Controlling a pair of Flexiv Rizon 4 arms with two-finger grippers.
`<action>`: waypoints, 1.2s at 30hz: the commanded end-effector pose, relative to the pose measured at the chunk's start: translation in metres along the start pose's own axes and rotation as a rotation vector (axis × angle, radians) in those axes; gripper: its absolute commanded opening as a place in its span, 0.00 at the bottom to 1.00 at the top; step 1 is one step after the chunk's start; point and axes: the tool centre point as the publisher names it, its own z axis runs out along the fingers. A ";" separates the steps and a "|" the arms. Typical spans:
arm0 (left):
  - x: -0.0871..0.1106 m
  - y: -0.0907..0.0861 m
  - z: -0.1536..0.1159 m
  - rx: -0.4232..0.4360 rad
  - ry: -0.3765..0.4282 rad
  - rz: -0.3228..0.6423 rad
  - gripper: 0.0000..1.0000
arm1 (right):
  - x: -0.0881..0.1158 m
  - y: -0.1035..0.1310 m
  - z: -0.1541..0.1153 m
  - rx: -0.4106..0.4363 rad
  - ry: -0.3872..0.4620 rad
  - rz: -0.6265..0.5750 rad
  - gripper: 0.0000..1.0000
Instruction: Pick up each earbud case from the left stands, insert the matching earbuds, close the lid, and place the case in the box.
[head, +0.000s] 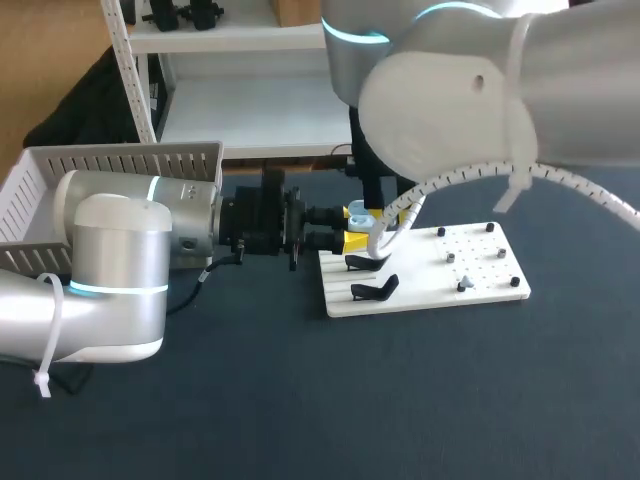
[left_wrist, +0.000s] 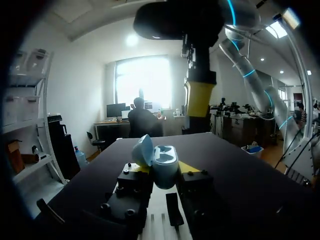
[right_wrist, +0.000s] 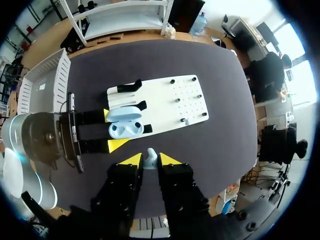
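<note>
Earbud case (right_wrist: 125, 129): light blue with the lid swung open, held off the worktop (right_wrist: 165, 55) over the far edge of the white board (right_wrist: 165, 97)
Left fingers (right_wrist: 116, 145): a medium gap, one yellow tip on each side of the case body, gripping it level with the open cavity facing up
Why held so: I judge the case is presented mouth-up and steady so that an earbud can go in from above
Right fingers (right_wrist: 140, 160): almost together, pinching a small pale blue earbud (right_wrist: 151, 158) between the tips
Where the earbud is: above the case and a little to one side, apart from it (not yet in a cavity)
Why held so: the right arm hangs overhead pointing down, which suits lining the earbud up with its seat
Stands (head: 374, 289): three black ones on the left part of the board, two bare and one hidden in the head view
Box (head: 120, 165): white and slatted, behind the left arm and well apart from the case; I cannot tell what is in it
Step in hand: inserting the earbud, with closing the lid and boxing the case not yet done
</note>
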 end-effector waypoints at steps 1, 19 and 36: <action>0.001 -0.001 0.000 -0.005 -0.003 0.002 0.00 | 0.002 -0.001 0.000 -0.002 -0.004 0.001 0.00; 0.001 -0.001 0.000 -0.005 -0.003 0.002 0.00 | -0.030 0.001 0.003 -0.123 0.067 0.245 0.00; 0.001 -0.001 0.000 -0.005 -0.003 0.002 0.00 | -0.031 0.016 0.006 -0.106 0.091 0.210 0.00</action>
